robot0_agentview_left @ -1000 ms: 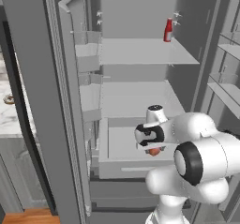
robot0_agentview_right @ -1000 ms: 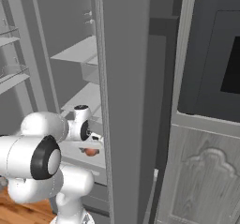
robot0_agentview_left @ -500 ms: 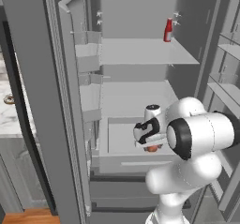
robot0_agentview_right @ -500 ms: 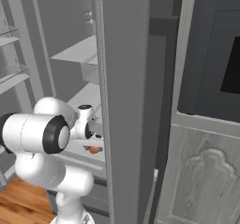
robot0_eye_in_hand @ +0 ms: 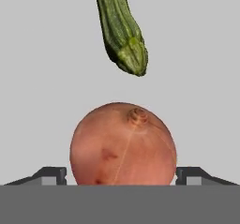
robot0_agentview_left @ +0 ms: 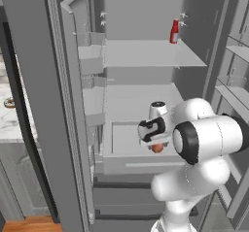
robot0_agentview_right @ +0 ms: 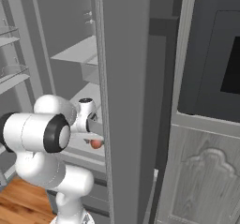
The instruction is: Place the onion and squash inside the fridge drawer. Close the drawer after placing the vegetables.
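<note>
We have the gripper (robot0_eye_in_hand: pixel 121 175) over the open fridge drawer (robot0_agentview_left: pixel 146 164), fingers (robot0_eye_in_hand: pixel 49 175) spread wide either side of the onion (robot0_eye_in_hand: pixel 123 144). We can't tell if the pads touch it or stand just clear. In the hand view the onion sits at 6 o'clock on the pale drawer floor, with the squash (robot0_eye_in_hand: pixel 121 28) at 12 o'clock, its stem end pointing at the onion, a gap between them. From the left base view we see the onion (robot0_agentview_left: pixel 157 148) just under the gripper (robot0_agentview_left: pixel 154 141), inside the drawer. A red bottle (robot0_agentview_left: pixel 174 31) stands on the upper shelf (robot0_agentview_left: pixel 146 56) at 1 o'clock.
</note>
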### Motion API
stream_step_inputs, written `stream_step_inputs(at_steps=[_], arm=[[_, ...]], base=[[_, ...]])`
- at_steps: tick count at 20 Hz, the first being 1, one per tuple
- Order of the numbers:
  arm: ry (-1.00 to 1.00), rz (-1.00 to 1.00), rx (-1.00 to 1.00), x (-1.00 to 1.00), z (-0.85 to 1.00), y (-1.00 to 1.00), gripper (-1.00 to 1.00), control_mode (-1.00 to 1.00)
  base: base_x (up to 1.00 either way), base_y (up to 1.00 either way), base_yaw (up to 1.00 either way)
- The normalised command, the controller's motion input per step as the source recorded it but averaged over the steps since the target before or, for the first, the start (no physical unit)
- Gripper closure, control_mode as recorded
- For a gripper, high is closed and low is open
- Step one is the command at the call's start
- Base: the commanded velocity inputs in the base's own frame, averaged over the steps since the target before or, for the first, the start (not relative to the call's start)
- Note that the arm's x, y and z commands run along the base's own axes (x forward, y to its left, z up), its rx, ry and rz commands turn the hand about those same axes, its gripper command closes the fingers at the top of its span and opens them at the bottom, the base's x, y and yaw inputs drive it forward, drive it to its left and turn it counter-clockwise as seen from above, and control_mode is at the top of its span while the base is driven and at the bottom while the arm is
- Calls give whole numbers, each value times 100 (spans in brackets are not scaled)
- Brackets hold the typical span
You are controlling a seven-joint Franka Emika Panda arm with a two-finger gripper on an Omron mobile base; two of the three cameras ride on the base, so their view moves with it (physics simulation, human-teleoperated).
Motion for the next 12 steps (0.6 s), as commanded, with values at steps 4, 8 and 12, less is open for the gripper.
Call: stream_step_inputs(at_steps=[4, 8, 12], arm=[[-2, 0, 0, 0, 30, 1, -100, -100], [-10, 0, 0, -41, 50, 21, -100, -100], [-12, 0, -1, -65, 68, 50, -100, -100]], base=[[0, 0, 0], [0, 0, 0], [0, 0, 0]])
